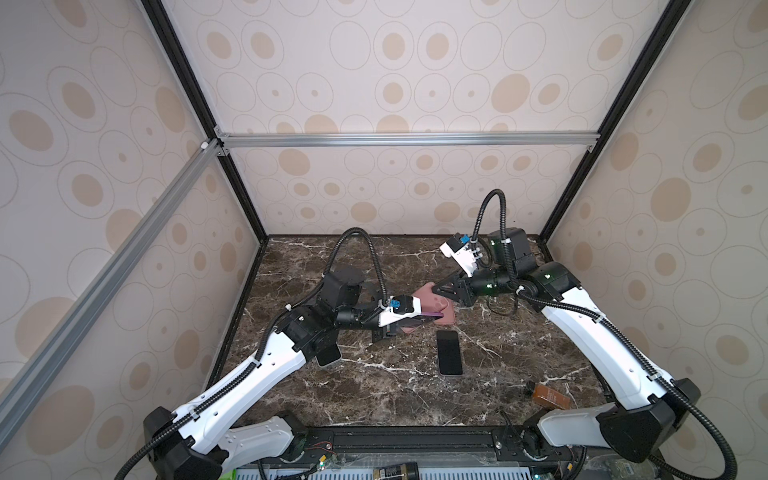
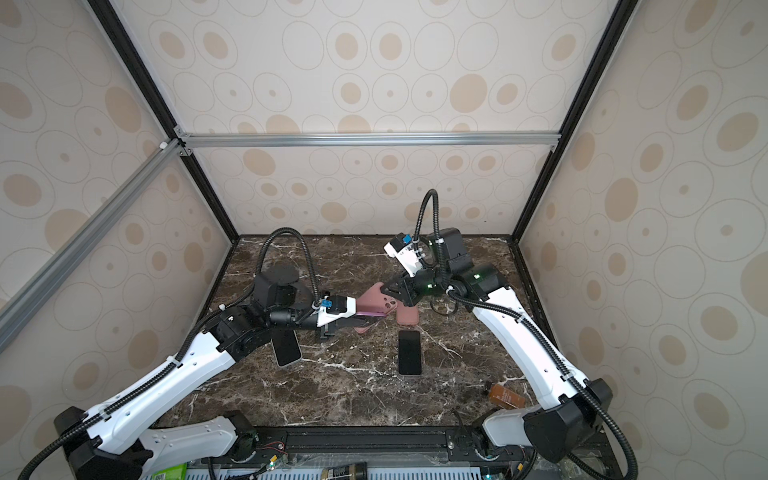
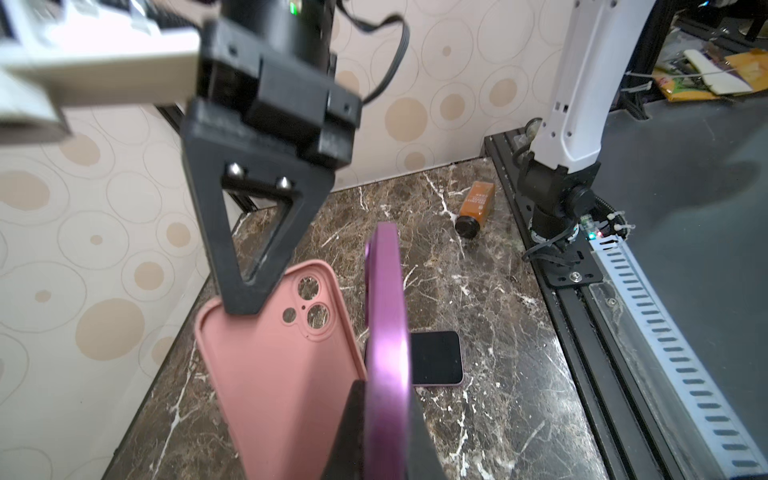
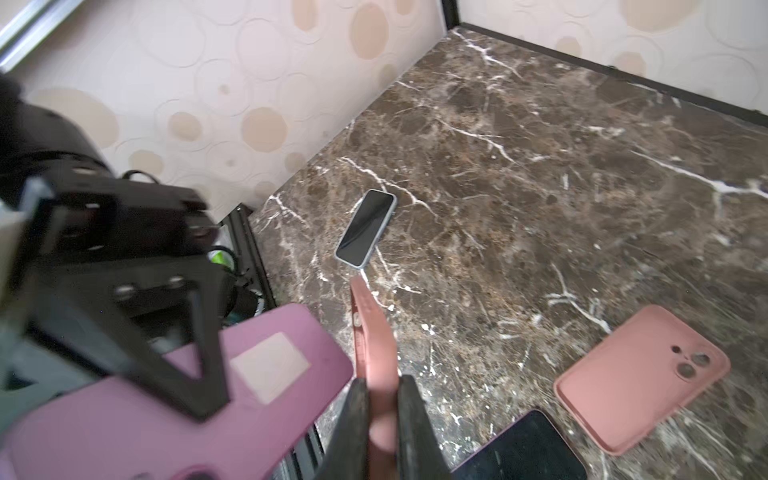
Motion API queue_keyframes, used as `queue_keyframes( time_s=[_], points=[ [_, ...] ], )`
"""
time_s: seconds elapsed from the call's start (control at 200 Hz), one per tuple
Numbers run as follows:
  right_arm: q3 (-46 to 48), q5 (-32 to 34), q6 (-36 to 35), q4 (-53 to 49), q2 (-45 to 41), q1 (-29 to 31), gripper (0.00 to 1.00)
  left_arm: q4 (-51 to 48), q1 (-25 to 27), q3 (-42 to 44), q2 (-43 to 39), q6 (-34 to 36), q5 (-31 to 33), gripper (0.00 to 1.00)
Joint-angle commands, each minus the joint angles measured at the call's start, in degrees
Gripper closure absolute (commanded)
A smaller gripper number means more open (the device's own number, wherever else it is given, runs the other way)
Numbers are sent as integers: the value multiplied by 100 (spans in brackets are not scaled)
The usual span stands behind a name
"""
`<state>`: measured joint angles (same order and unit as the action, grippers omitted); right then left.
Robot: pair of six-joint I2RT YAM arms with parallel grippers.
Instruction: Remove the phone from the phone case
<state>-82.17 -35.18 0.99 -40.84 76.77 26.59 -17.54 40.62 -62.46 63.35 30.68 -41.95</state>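
Observation:
My left gripper (image 3: pixel 384 390) is shut on the purple phone (image 3: pixel 386 324), which I see edge-on in the left wrist view. Beside the phone hangs the pink phone case (image 3: pixel 274 374), its inside bare and its camera holes open. My right gripper (image 4: pixel 382 386) is shut on the rim of that case (image 4: pixel 374 332). In the right wrist view the phone's purple back (image 4: pixel 104 415) lies under a left finger (image 4: pixel 199 374). In both top views the two grippers (image 1: pixel 415 321) (image 1: pixel 438 289) meet above mid-table, the case (image 2: pixel 376 299) just over the phone (image 2: pixel 372 313).
A black-screened phone (image 1: pixel 449 353) lies face up at mid-table and another (image 2: pixel 286 348) under my left arm. A second pink case (image 4: pixel 640 374) lies flat on the marble. A brown bottle (image 1: pixel 550 396) lies near the right arm's base. Walls close three sides.

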Motion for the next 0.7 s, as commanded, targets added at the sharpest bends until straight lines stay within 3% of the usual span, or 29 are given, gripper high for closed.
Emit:
queue_keyframes(
  time_s=[0.0,0.085,0.285,0.415,0.535,0.695],
  points=[
    [264,654,378,444,-368,-83,100,731,14,147,-328,-262,-236,100],
    [526,1256,365,597,-616,-100,100,1166,-1,442,-498,-769,18,100],
    [1140,2023,499,813,-1048,-127,100,2140,-29,1129,-635,-2897,1274,100],
    [1378,2355,795,636,-1146,-123,100,2043,-28,1233,-431,-4149,2193,100],
    [1511,2483,974,417,-1105,-129,100,1855,-28,1171,-73,-5098,2375,100],
    [1818,2613,1056,464,-1245,-126,100,791,-28,511,754,-5917,2559,100]
  ],
)
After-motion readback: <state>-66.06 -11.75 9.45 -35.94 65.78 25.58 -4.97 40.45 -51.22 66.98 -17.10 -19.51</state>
